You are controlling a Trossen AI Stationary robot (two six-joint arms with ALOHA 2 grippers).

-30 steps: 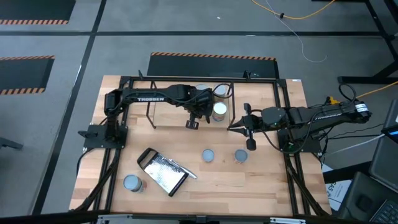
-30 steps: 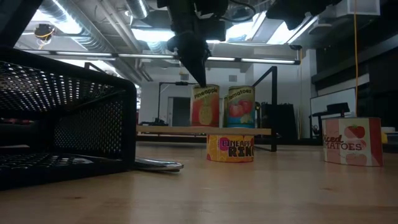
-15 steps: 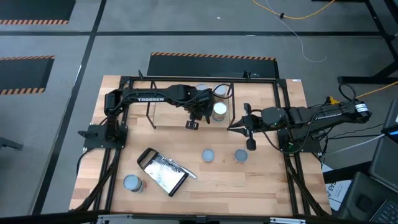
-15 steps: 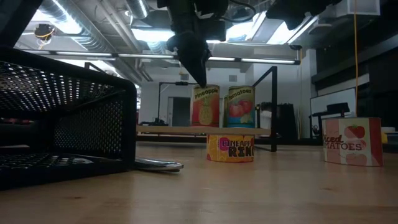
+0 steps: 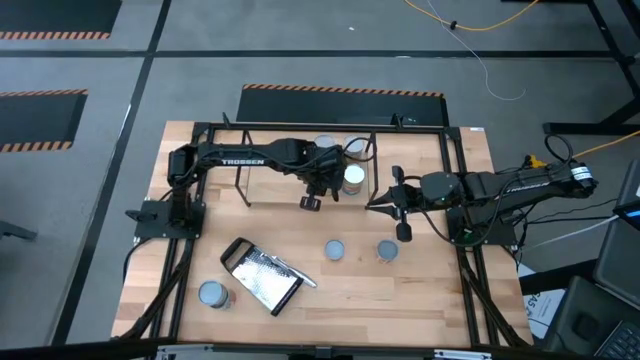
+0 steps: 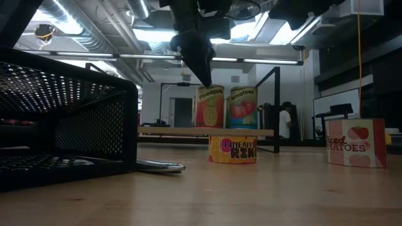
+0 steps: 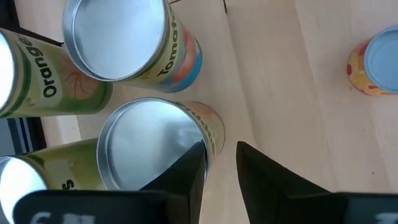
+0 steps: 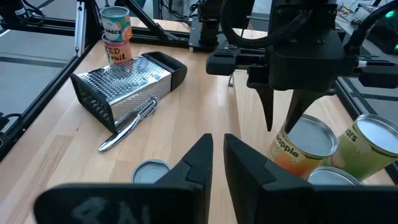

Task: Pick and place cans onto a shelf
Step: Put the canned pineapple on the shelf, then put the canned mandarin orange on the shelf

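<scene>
**Table** (image 5: 420,300): a light wooden top (edged by a black frame) bearing everything below.

**Shelf** (image 6: 169,131): a low rack of black rods with a wooden board. It serves as the reference for all positions.

**Left arm** (image 5: 240,157): lies along the shelf. The left gripper (image 7: 221,146) hangs over the shelf's right end, directly above the pineapple can (image 6: 209,107). Its fingers are spread a little and pinch nothing, and one fingertip (image 7: 198,152) sits at the can's rim.

**Right arm** (image 5: 500,185): beside the shelf's right end. The right gripper (image 8: 214,140) points toward the shelf, its fingers slightly parted and empty.

**Grater** (image 5: 262,277): lies flat, well in front of the shelf.

**Cans**: the pineapple can stands upright on the board beside a tomato can (image 6: 242,107), with an orange can (image 7: 43,87) close behind them. Four loose cans stand on the table in front of the shelf: two (image 5: 334,249) (image 5: 387,250) near its right end and two stacked one (image 5: 211,293) on the other farther off, beyond the grater.
</scene>
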